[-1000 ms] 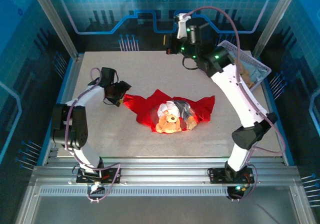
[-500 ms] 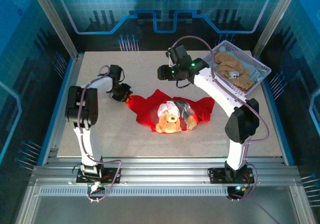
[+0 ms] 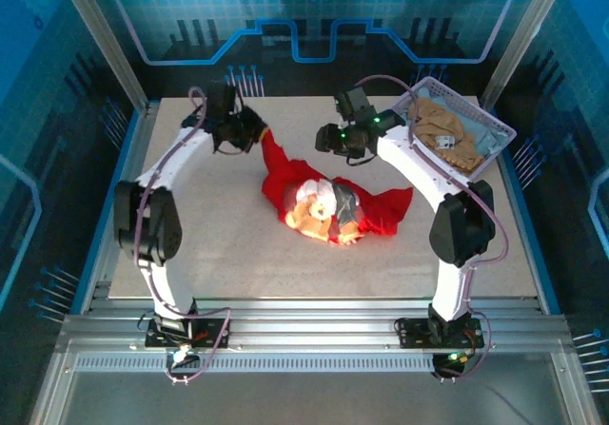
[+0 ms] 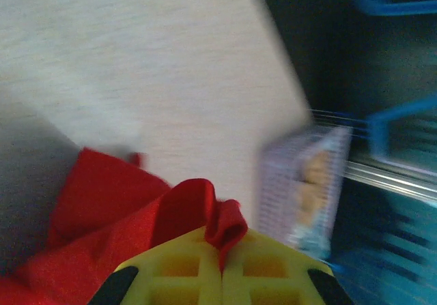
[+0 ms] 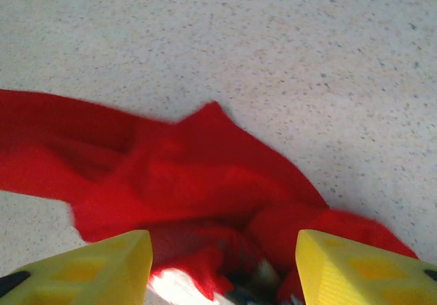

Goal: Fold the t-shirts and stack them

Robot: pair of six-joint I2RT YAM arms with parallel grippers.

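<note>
The red t-shirt [image 3: 376, 211] with its teddy-bear print [image 3: 314, 211] lies crumpled mid-table. One corner is drawn up toward the back left, where my left gripper [image 3: 255, 132] is shut on it. In the left wrist view a fold of red cloth [image 4: 198, 206] is pinched between the closed yellow jaws of the left gripper [image 4: 222, 254]. My right gripper [image 3: 333, 143] hovers open just behind the shirt. In the right wrist view the right gripper [image 5: 222, 267] has its yellow fingers [image 5: 102, 267] wide apart above the red shirt [image 5: 205, 175]. Tan [image 3: 440, 121] and pale blue-grey [image 3: 487, 144] t-shirts lie in the basket.
The lavender lattice basket [image 3: 425, 89] stands at the back right corner, and it appears blurred in the left wrist view [image 4: 280, 182]. Bare speckled tabletop [image 3: 190, 235] lies left of and in front of the shirt. Metal frame posts and blue walls ring the table.
My left gripper shut on the shirt's left corner and swung it up toward the back. My right gripper opened and came down from the rear toward the shirt, which shifted and bunched.
</note>
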